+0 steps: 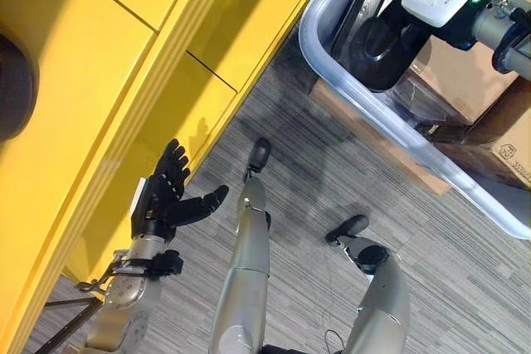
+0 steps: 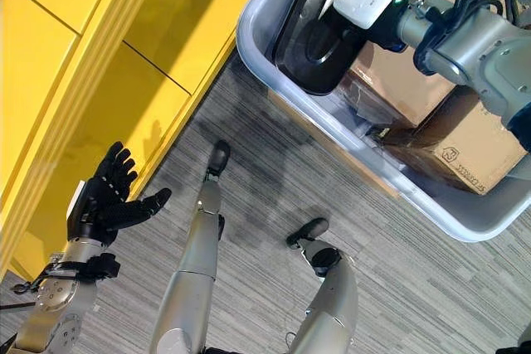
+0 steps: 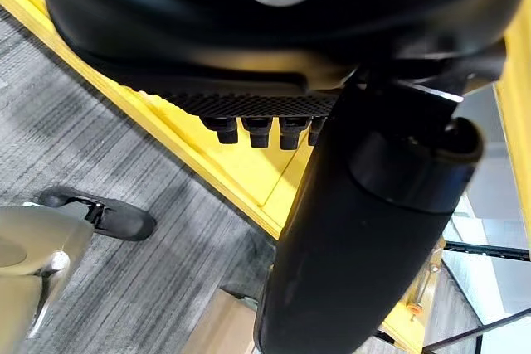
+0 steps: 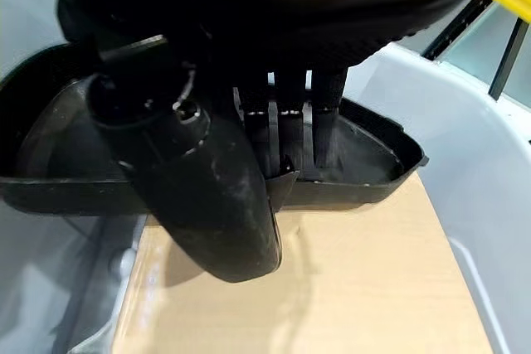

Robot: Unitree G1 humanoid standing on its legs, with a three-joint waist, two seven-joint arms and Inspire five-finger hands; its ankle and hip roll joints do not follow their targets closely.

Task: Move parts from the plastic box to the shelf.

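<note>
Grey carpet (image 1: 332, 172) runs between the yellow shelf (image 1: 124, 55) and plastic box (image 2: 332, 122). Left hand (image 2: 108, 196) hovers spread and empty by the shelf. Right wrist view shows the right hand (image 4: 207, 196) closing around the black part (image 4: 365, 163) inside the box.

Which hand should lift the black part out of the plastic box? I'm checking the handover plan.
Probably the right hand: it is already inside the plastic box, fingers reaching over the rim of the black part, thumb outside it. The left hand hangs open by the yellow shelf, away from the box.
</note>
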